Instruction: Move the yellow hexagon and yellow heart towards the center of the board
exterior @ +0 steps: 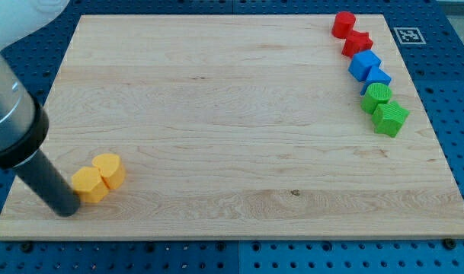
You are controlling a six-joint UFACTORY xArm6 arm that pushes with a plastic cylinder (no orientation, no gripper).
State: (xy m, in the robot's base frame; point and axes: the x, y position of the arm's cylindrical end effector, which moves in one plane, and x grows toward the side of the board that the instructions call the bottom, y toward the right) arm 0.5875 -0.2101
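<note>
My tip (66, 209) rests at the near left of the tabletop (232, 152), touching the yellow hexagon (90, 185); the yellow heart (109, 169) presses against that block's right. No fingers here, only the rod.

Wooden board (232, 99) lies on blue pegboard (445, 68). Along its right edge, top to bottom: two red blocks (343, 24) (357, 43), two blue blocks (364, 65) (377, 78), two green blocks (377, 97) (390, 119).

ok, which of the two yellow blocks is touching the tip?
The lower-left yellow block, nearer the view's bottom. My tip sits against its left side; the other yellow block is behind it, up and to the right.
</note>
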